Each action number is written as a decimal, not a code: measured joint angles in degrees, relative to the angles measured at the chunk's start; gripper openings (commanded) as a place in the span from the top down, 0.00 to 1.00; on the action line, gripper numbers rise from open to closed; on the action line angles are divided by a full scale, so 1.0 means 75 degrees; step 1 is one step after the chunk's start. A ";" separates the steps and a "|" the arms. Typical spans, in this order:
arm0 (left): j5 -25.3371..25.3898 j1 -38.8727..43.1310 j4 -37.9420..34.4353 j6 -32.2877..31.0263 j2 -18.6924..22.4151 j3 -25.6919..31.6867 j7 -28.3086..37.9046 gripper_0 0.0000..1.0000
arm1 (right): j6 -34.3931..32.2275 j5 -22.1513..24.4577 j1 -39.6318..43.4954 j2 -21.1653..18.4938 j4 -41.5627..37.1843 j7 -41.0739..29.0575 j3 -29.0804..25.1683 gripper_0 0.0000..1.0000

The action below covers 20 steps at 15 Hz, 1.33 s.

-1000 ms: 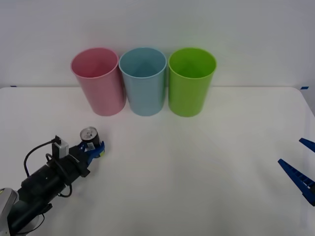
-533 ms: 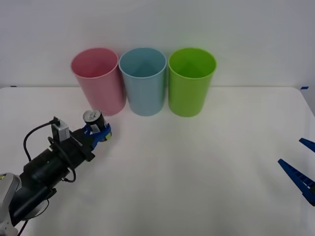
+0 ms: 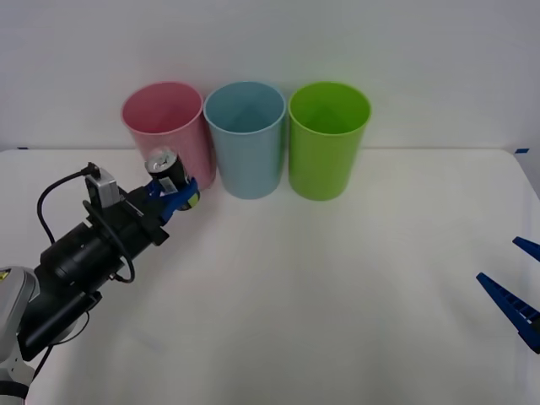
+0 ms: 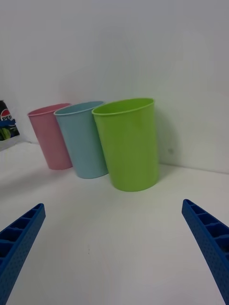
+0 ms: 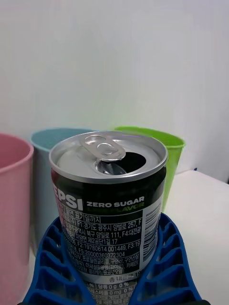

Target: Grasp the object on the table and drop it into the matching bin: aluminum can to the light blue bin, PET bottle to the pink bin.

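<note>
Now the left gripper (image 3: 175, 192) is clamped on the can (image 3: 166, 171), blue fingers (image 5: 52, 257) wrapped round both sides of its lower body, can held upright & lifted off the table (image 3: 337, 287). Can sits right in front of the pink bin (image 3: 169, 135), overlapping its front wall in the front view, approx at mid-height of the bin and below its rim. Silver top w/ pull tab faces up, opening visible; dark body w/ white print. Blue bin (image 3: 246, 135) stands just beside the pink bin on its right-hand side, green bin (image 3: 327, 135) next after that, all 3 in a row at the back of the table. Right gripper (image 4: 114, 248) is parked well away from the pink bin, at the table's right edge, jaws spread wide, holding nothing
</note>
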 measured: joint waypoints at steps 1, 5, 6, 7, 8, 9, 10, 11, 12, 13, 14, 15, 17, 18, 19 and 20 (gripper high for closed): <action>0.0052 -0.0108 -0.0101 0.0067 0.0000 0.0001 0.0168 1.00 | 0.0000 0.0000 0.0000 0.0000 0.0000 0.0001 0.0000 0.00; 0.0088 -0.0512 -0.0352 0.0370 0.0058 0.0036 0.0731 1.00 | 0.0000 0.0000 0.0000 0.0000 0.0000 0.0000 0.0000 0.00; 0.0094 -0.0632 -0.0354 0.0454 0.0086 0.0040 0.0809 1.00 | 0.0000 0.0000 0.0000 0.0000 0.0000 0.0001 0.0000 0.00; 0.0099 -0.0760 -0.0356 0.0592 0.0119 0.0046 0.0885 1.00 | 0.0000 0.0000 0.0000 0.0000 0.0000 0.0000 0.0000 0.00; 0.0107 -0.0903 -0.0366 0.0776 0.0164 0.0045 0.0953 1.00 | 0.0000 0.0000 0.0000 0.0000 0.0000 0.0002 0.0000 0.00; 0.0108 -0.1027 -0.0366 0.0902 0.0206 0.0043 0.1015 1.00 | 0.0000 0.0000 0.0000 0.0000 0.0000 0.0000 0.0000 0.00; 0.0108 -0.1158 -0.0366 0.0996 0.0256 0.0046 0.1140 1.00 | 0.0000 0.0000 0.0000 0.0000 0.0000 0.0001 0.0000 0.00; 0.0095 -0.1294 -0.0366 0.1052 0.0318 0.0048 0.1348 1.00 | 0.0000 0.0000 0.0000 0.0000 0.0000 0.0000 0.0000 0.00; 0.0036 -0.1434 -0.0366 0.1104 0.0368 0.0048 0.1574 1.00 | 0.0000 0.0000 0.0000 0.0000 0.0000 0.0001 0.0000 0.00; -0.0100 -0.1583 -0.0366 0.1198 0.0393 0.0040 0.1835 1.00 | 0.0000 0.0000 0.0000 0.0000 0.0000 0.0001 0.0000 0.00; -0.0259 -0.1716 -0.0365 0.1334 0.0398 0.0002 0.2020 1.00 | 0.0000 0.0000 0.0000 0.0000 0.0000 0.0001 0.0000 0.00; -0.0392 -0.1821 -0.0359 0.1527 0.0403 -0.0078 0.2095 1.00 | 0.0000 0.0000 0.0000 0.0000 0.0000 0.0001 0.0000 0.00; -0.0723 -0.2041 -0.0354 0.2006 0.0410 -0.0269 0.2179 1.00 | 0.0000 0.0000 0.0000 0.0000 0.0000 0.0001 0.0000 0.00; -0.0895 -0.2146 -0.0329 0.2188 0.0410 -0.0341 0.2210 1.00 | 0.0000 0.0000 0.0000 0.0000 0.0000 0.0001 0.0000 0.00; -0.1085 -0.2272 -0.0257 0.2302 0.0410 -0.0396 0.2230 1.00 | 0.0000 0.0000 0.0000 0.0000 0.0000 0.0001 0.0000 0.00; -0.1271 -0.2434 -0.0119 0.2378 0.0410 -0.0445 0.2231 1.00 | 0.0000 0.0000 0.0000 0.0000 0.0000 0.0001 0.0000 0.00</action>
